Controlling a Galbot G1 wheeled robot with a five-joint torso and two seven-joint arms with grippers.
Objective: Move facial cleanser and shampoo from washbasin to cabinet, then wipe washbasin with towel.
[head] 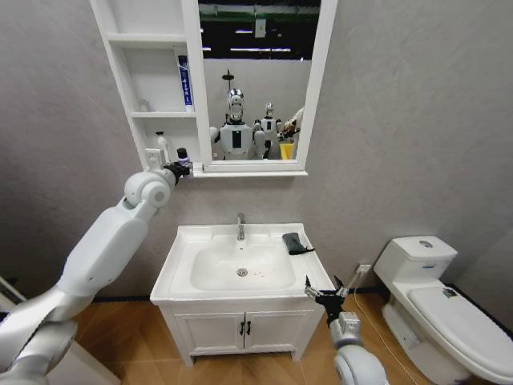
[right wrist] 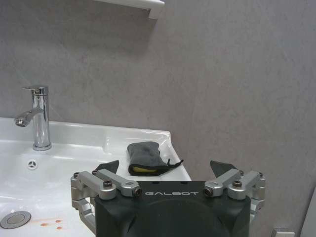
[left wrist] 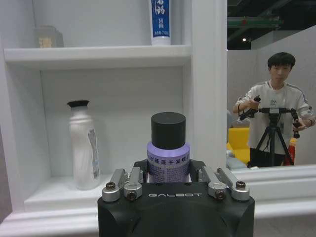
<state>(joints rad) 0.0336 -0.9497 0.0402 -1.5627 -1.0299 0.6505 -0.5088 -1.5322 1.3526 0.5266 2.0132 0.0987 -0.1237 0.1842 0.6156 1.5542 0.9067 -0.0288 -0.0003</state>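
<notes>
My left gripper (head: 180, 167) is raised to the lowest niche of the white cabinet (head: 152, 38) and is shut on a purple shampoo bottle (left wrist: 168, 153) with a black cap. A white bottle (left wrist: 83, 145) stands in that niche beside it. A blue-and-white toothpaste tube (left wrist: 160, 19) stands on the shelf above. The dark towel (head: 295, 242) lies folded on the right rim of the washbasin (head: 180, 265). My right gripper (head: 325, 295) hangs open at the basin's front right corner, short of the towel (right wrist: 145, 157).
A chrome tap (head: 240, 227) stands behind the bowl, and reddish specks (right wrist: 52, 224) mark the bowl near the drain. The mirror panel (head: 256, 80) is right of the niches. A white toilet (head: 433, 297) stands to the right. A small jar (left wrist: 47, 37) sits on the middle shelf.
</notes>
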